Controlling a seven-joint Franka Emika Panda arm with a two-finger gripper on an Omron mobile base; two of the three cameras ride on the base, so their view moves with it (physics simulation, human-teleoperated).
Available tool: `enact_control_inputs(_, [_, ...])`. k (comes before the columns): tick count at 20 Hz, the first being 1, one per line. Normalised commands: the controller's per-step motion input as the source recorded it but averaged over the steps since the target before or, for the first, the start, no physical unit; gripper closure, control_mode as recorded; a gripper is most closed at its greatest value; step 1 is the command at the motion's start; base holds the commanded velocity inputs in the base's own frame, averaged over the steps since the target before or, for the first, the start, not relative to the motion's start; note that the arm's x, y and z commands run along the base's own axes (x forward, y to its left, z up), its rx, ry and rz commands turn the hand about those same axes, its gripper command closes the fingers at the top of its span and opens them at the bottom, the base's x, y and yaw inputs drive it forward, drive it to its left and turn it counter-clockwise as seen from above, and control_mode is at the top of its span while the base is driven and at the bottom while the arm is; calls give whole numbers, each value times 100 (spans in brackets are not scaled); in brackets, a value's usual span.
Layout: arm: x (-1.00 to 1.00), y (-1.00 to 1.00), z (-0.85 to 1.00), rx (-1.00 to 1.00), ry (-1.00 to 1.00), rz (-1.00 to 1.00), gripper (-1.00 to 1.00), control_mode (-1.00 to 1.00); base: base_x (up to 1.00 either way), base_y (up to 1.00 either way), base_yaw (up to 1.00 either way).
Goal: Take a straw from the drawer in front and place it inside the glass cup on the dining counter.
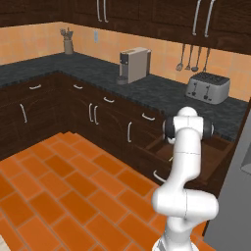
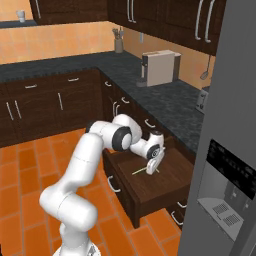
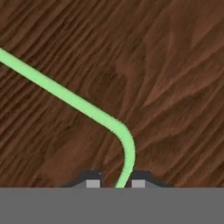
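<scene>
The dark-brown drawer (image 2: 167, 187) stands pulled out under the black worktop, its curved silver handle (image 2: 114, 184) facing the floor side. On its wooden bottom lies the light-green straw (image 2: 140, 171), thin, with a bend near one end (image 3: 65, 94). My gripper (image 2: 152, 168) reaches down into the drawer right at the straw. In the hand view the straw's bent end runs between my two fingertips (image 3: 115, 183), which stand a little apart on either side without visibly pressing it. The drawer also appears beyond my arm (image 1: 218, 157). The glass cup and the dining counter are out of view.
A coffee machine (image 1: 133, 63) and a toaster (image 1: 208, 87) sit on the black speckled worktop (image 1: 162, 93). A grey fridge (image 2: 227, 150) rises close on the right of the drawer. Orange tiled floor (image 1: 59, 191) spreads to the left.
</scene>
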Motion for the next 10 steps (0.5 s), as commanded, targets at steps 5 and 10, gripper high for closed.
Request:
enact_control_inputs(5, [-26,0,19,6,3,-10,100,-100,0,0,0])
enact_control_inputs(10, [-1,1,90,1,1,-9,100,-100,0,0,0])
